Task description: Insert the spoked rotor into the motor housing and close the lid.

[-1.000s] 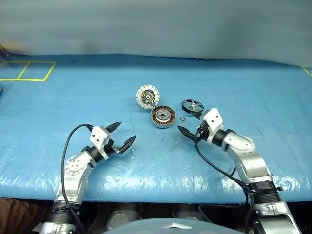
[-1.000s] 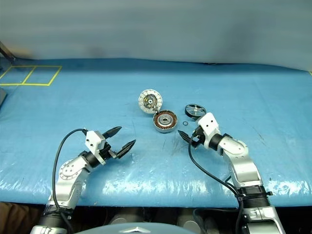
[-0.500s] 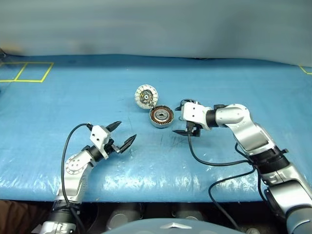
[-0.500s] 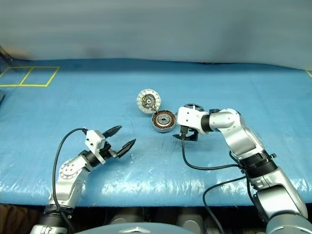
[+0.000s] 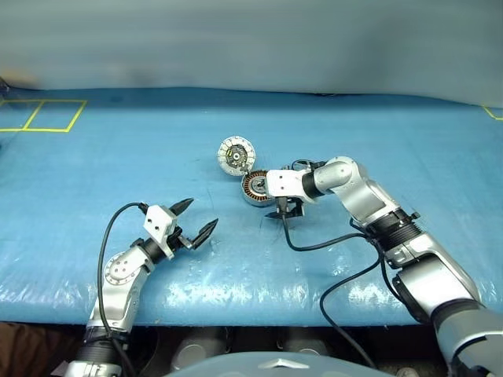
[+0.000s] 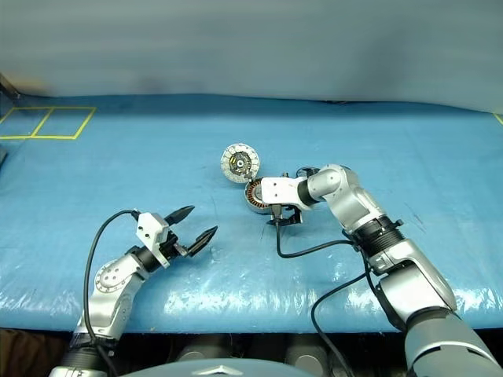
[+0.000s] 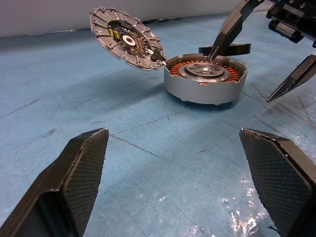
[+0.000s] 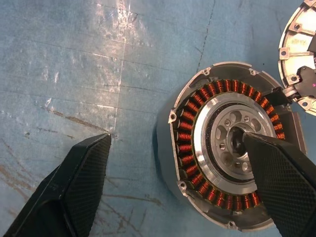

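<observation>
The motor housing [image 5: 256, 188] sits mid-bench, its lid [image 5: 236, 153] hinged open toward the far edge, with the spoked rotor [image 7: 225, 49] just behind it. Both end effectors are released and empty: the right [image 5: 281, 212] straddles the housing rim, the left [image 5: 195, 219] waits nearer the front edge. A finger dipping into the windings could scrape them or shove the housing.

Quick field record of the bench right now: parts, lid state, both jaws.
surface: blue mat
housing: on mat, windings exposed, no rotor inside
lid: hinged open, tilted up
rotor: on mat behind housing, partly hidden
left gripper: jaws open, empty, clear of the parts
right gripper: jaws open, empty, straddling housing's rim, one finger over its centre
</observation>
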{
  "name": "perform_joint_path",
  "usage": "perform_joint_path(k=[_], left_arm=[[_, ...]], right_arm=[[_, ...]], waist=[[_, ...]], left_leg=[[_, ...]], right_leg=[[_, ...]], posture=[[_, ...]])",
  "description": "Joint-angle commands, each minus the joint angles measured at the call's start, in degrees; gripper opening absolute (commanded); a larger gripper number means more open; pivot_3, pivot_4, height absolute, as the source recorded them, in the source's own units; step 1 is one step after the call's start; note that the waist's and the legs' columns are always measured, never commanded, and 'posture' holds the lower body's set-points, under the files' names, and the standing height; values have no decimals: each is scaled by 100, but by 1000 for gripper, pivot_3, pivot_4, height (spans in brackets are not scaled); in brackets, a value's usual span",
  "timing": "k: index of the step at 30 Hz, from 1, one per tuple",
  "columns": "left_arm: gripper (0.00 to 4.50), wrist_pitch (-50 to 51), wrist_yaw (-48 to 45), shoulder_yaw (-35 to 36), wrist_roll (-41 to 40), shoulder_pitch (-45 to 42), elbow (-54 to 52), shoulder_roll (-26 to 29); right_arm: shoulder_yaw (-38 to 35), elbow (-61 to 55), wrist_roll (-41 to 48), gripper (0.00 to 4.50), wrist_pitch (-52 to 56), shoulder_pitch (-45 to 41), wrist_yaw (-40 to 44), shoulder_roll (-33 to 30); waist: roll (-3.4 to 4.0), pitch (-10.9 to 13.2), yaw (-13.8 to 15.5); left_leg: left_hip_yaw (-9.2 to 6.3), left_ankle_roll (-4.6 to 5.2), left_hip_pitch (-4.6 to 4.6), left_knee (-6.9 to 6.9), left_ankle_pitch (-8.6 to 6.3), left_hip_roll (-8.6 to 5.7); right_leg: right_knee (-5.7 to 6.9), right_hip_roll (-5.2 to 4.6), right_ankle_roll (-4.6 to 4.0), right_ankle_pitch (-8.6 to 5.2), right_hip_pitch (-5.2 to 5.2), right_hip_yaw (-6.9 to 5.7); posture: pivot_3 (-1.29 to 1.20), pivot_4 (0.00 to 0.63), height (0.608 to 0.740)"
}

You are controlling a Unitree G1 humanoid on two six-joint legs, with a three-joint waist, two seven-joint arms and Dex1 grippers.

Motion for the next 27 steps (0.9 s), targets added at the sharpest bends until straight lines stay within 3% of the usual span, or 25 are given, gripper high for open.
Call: perform_joint_path(k=[1, 7, 10, 16, 22, 27], left_arm=[[4500, -55, 42, 43, 8, 8, -287, 15], [4500, -57, 79, 42, 17, 14, -298, 20], [4500, -69, 98, 51, 24, 28, -302, 37], [4500, -95, 128, 80, 25, 82, -316, 66], [4500, -111, 167, 60, 44, 106, -318, 42], [4500, -140, 189, 76, 42, 135, -311, 53]], right_arm=[[-37, 318, -75, 4470, -218, -222, 35, 125], [47, 1119, -262, 4470, -464, -382, 106, 319], [121, 1525, -440, 3867, -621, -451, 116, 338], [114, 1552, -587, 1999, -767, -411, 61, 290], [-98, 997, -409, 1999, -681, -30, 31, 246], [-494, -478, 87, 1999, 236, 720, 112, 293]], waist=[[0, 0, -5], [0, 0, -15], [1, -2, -11], [-3, -19, 12], [-5, -30, 24], [-7, -32, 33]], left_leg=[[0, 0, 0, 0, 0, 0], [0, -2, 5, 1, 1, 2], [1, -3, 11, 2, 2, 2], [0, -6, 19, 4, 4, 2], [4, -13, 32, 4, 8, 13], [5, -13, 31, -6, 6, 17]], right_leg=[[0, 0, 0, 1, 0, 1], [1, 3, -2, 5, 0, 1], [1, 6, -2, 8, 4, 2], [1, 10, 1, 11, 11, 6], [3, 23, -4, 12, 18, 14], [2, 28, -6, 12, 11, 23]], posture=[[0, 150, 740], [0, 150, 740], [0, 150, 740], [0, 150, 740], [0, 150, 740], [0, 150, 740]])
